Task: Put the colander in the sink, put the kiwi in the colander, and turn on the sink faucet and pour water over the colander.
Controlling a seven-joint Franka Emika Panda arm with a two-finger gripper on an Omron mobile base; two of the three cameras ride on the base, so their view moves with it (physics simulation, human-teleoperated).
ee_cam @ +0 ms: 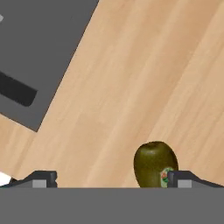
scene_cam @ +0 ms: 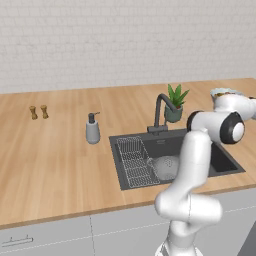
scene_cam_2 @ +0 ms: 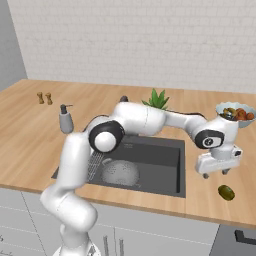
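A: How does the arm stand?

B: It rises from the base, bends over the sink [scene_cam_2: 165,172] and reaches out past the basin's right edge, so the gripper [scene_cam_2: 214,173] hangs above the wooden counter [scene_cam_2: 30,130], pointing down. Its fingers stand wide apart with nothing between them.

A: And the kiwi [scene_cam_2: 226,192]?

B: On the counter right of the sink, near the front edge, below and a little to the side of the gripper. In the hand view the kiwi [ee_cam: 155,164] lies just beside one fingertip [ee_cam: 188,179], off to that side rather than centred between the two; whether it touches the tip cannot be told.

A: The colander [scene_cam_2: 120,173]?

B: Already in the sink, beside the wire rack [scene_cam: 132,160].

A: What is hard to see?

B: The arm covers most of the faucet [scene_cam: 161,112] in the right base view and part of the colander [scene_cam: 167,167] in the left one. The fruit bowl [scene_cam_2: 235,114] behind the gripper is cut by the arm in the left base view.
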